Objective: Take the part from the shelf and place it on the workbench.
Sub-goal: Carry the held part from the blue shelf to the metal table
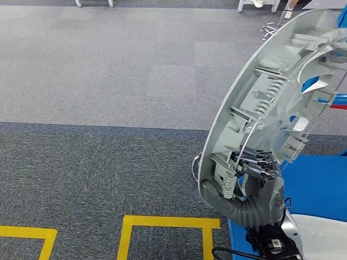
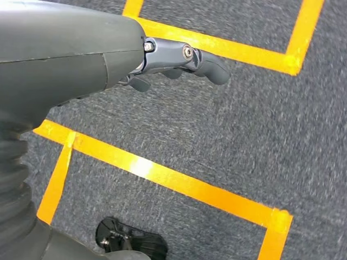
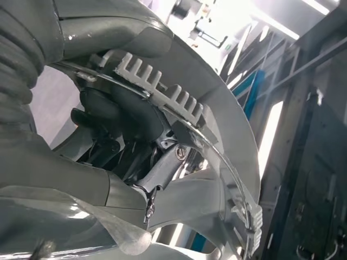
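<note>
I see my right hand grasping the grey part by its rim, fingers hooked inside (right side of the head view). My left hand hangs released above the carpet.

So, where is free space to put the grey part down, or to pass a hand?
The blue surface beside the right hand looks bare between the part and a white object at the lower right edge. The grey carpet on the left is open, with yellow floor tape below. The left hand hangs over taped carpet. It is crowded around the part.
</note>
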{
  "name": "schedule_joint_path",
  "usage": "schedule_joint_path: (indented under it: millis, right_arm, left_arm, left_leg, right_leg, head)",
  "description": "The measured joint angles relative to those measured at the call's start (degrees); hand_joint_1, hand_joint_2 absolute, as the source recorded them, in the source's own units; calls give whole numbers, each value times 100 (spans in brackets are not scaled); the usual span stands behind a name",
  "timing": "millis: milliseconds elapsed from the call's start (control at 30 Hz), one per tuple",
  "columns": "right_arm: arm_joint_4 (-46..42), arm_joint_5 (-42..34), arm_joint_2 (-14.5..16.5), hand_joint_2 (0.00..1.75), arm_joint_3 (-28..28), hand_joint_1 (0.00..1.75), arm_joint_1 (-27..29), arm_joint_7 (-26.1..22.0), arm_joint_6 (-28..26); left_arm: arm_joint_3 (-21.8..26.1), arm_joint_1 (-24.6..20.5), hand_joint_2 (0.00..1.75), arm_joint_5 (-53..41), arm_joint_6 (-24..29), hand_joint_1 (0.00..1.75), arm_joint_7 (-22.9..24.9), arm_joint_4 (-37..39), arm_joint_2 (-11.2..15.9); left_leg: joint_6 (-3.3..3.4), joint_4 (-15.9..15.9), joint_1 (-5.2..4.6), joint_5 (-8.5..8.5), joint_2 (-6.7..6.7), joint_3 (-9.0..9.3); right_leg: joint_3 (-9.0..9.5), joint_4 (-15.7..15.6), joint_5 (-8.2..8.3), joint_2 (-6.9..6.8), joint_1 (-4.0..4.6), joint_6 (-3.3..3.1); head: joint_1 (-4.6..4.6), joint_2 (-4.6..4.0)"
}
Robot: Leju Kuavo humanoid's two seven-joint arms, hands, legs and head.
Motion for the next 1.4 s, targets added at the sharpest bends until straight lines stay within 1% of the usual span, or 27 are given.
schedule_joint_path:
  millis: [33, 67, 167, 233, 300, 367, 433, 467, 500, 533, 600, 667, 733, 767, 833, 900, 967, 1000, 1067, 1100, 1167, 1200, 1233, 1267, 1300, 1333, 1400]
  right_arm:
    - [-2, 1, 0, 175, 8, 175, -1, 0, 0]
    - [-3, 2, 0, 175, 15, 175, -4, -1, 1]
    - [-18, 10, 0, 175, 33, 175, -15, -4, 6]
    - [-30, 14, 0, 175, 43, 175, -26, 0, 7]
    - [-37, 14, 0, 175, 56, 175, -32, 8, 5]
    - [-39, 10, 0, 175, 65, 175, -25, 16, -2]
    - [-38, -3, 0, 175, 65, 175, -17, 27, -8]
    - [-38, -14, 0, 175, 66, 175, -13, 35, -8]
    - [-38, -28, 0, 175, 67, 175, -12, 43, -7]
    - [-37, -42, 0, 175, 68, 175, -12, 53, -1]
    - [-37, -59, 0, 175, 68, 175, -19, 65, 13]
    - [-38, -57, 0, 175, 77, 175, -29, 63, 24]
    - [-38, -61, 0, 175, 91, 175, -41, 65, 27]
    - [-37, -64, 0, 175, 93, 175, -48, 68, 26]
    - [-37, -65, 0, 175, 93, 175, -54, 67, 19]
    - [-37, -62, 0, 175, 89, 175, -45, 63, 13]
    - [-36, -63, 0, 175, 92, 175, -29, 63, 14]
    - [-36, -64, 0, 175, 94, 175, -24, 63, 15]
    - [-36, -66, 0, 175, 94, 175, -21, 64, 15]
    - [-34, -66, 0, 175, 93, 175, -23, 64, 15]
    - [-34, -65, 0, 175, 93, 175, -22, 64, 15]
    - [-33, -64, -1, 175, 94, 175, -22, 65, 15]
    - [-35, -63, -1, 175, 95, 175, -22, 66, 14]
    - [-34, -60, -1, 175, 95, 175, -27, 67, 14]
    - [-36, -56, -1, 175, 95, 175, -33, 64, 12]
    - [-37, -52, -1, 175, 95, 175, -36, 62, 12]
    - [-38, -48, -2, 175, 93, 175, -34, 60, 11]
  left_arm:
    - [-1, -1, 175, 0, 1, 0, 0, 3, -2]
    - [-1, -4, 175, 0, 3, 0, -1, 4, -3]
    - [-4, -21, 175, -2, 14, 0, -5, 5, -2]
    - [-4, -16, 175, -5, 24, 0, -11, 10, -4]
    - [-4, -7, 175, -8, 39, 0, -17, 17, -8]
    - [-4, -12, 175, -9, 55, 0, -25, 21, -14]
    - [-5, -15, 175, -9, 60, 0, -30, 28, -19]
    - [-5, -11, 175, -9, 61, 0, -32, 33, -21]
    - [-5, -6, 175, -9, 62, 0, -32, 38, -21]
    - [-5, -4, 175, -9, 64, 0, -33, 40, -20]
    - [-9, -17, 175, -9, 66, 0, -36, 42, -16]
    - [-18, -44, 175, -9, 67, 0, -43, 44, -17]
    - [-28, -46, 175, -9, 68, 0, -48, 45, -9]
    - [-33, -35, 175, -8, 69, 0, -48, 46, -3]
    - [-44, -23, 175, -7, 73, 0, -49, 46, 3]
    - [-55, -28, 175, -7, 75, 0, -50, 46, 2]
    - [-58, -33, 175, -7, 74, 0, -50, 46, 3]
    - [-59, -33, 175, -7, 73, 0, -50, 46, 3]
    - [-60, -32, 175, -7, 73, 0, -50, 46, 1]
    - [-60, -33, 175, -7, 73, 0, -50, 46, -1]
    - [-60, -37, 175, -6, 73, 0, -50, 46, 0]
    - [-61, -34, 175, -6, 73, 0, -50, 47, 2]
    - [-61, -25, 175, -6, 73, 0, -50, 49, 2]
    - [-62, -14, 175, -6, 73, 0, -50, 51, -1]
    - [-62, -7, 175, -6, 74, 0, -50, 55, -4]
    - [-63, -11, 175, -6, 74, 0, -50, 57, -3]
    - [-64, -35, 175, -6, 75, 0, -50, 60, -1]
  left_leg:
    - [-9, 5, 6, -4, -50, 10]
    - [-28, 16, 10, -10, -98, 13]
    - [-132, 63, 16, -12, -241, -47]
    - [-208, 59, 44, 19, -344, -80]
    - [-264, 219, 49, -90, -197, -146]
    - [-313, 809, 52, -442, 85, -397]
    - [-355, 1518, 80, -771, 182, -702]
    - [-368, 1668, 94, -807, 192, -751]
    - [-375, 1584, 104, -733, 208, -682]
    - [-374, 1280, 109, -580, 257, -498]
    - [-346, 471, 95, -289, 557, -32]
    - [-285, 75, 59, -197, 743, 167]
    - [-214, 49, 30, -185, 617, 136]
    - [-177, 22, 34, -165, 546, 139]
    - [-102, -35, 60, -122, 409, 166]
    - [-60, -48, 74, -110, 277, 169]
    - [-46, -45, 71, -119, 119, 175]
    - [-45, -43, 71, -126, 31, 185]
    - [-68, -35, 82, -152, -146, 217]
    - [-93, -24, 85, -171, -227, 223]
    - [-159, 9, 104, -190, -367, 182]
    - [-195, 12, 117, -185, -433, 151]
    - [-232, 9, 135, -178, -503, 125]
    - [-269, 13, 146, -185, -495, 114]
    - [-300, 77, 140, -230, -386, 86]
    - [-326, 245, 129, -326, -223, 11]
    - [-358, 903, 110, -641, 119, -307]
  right_leg:
    - [136, -326, 203, 42, -9, 1]
    - [290, -670, 348, 176, -28, 4]
    - [555, -1154, 420, 460, -51, -18]
    - [586, -1186, 440, 343, -30, -84]
    - [607, -1221, 469, 192, -32, -162]
    - [612, -1239, 477, 28, -27, -216]
    - [596, -1239, 476, -134, -13, -231]
    - [590, -1238, 477, -216, -9, -231]
    - [587, -1238, 477, -296, -8, -228]
    - [590, -1238, 476, -375, -7, -223]
    - [608, -1232, 465, -517, 14, -188]
    - [630, -1226, 448, -647, 35, -122]
    - [657, -1241, 437, -779, 26, -51]
    - [652, -1225, 410, -754, 11, -15]
    - [507, -932, 216, -458, -13, 32]
    - [115, -179, -127, -114, -25, 48]
    - [-256, 438, -269, -40, -25, 55]
    - [-308, 441, -164, -34, -26, 53]
    - [-93, -188, 304, 58, -41, 40]
    - [76, -580, 493, 216, -61, 33]
    - [327, -1109, 627, 486, -90, 18]
    - [368, -1164, 585, 532, -90, 3]
    - [395, -1202, 570, 476, -83, -19]
    - [408, -1208, 569, 404, -79, -49]
    - [433, -1224, 561, 322, -77, -88]
    - [463, -1243, 553, 231, -75, -127]
    - [512, -1255, 517, 40, -52, -188]
  head:
    - [1, 0]
    - [2, 0]
    - [-1, 0]
    - [2, 0]
    - [-18, 0]
    - [-42, 0]
    - [-46, 0]
    - [-47, 0]
    - [-47, 0]
    - [-48, 0]
    - [-45, 0]
    - [-26, 0]
    - [-11, 0]
    - [-5, 0]
    - [18, 0]
    - [48, 0]
    - [60, 0]
    - [61, 0]
    - [63, 0]
    - [64, 0]
    - [58, 0]
    - [56, 0]
    - [52, 0]
    - [52, 0]
    - [44, 0]
    - [28, 0]
    - [3, 0]
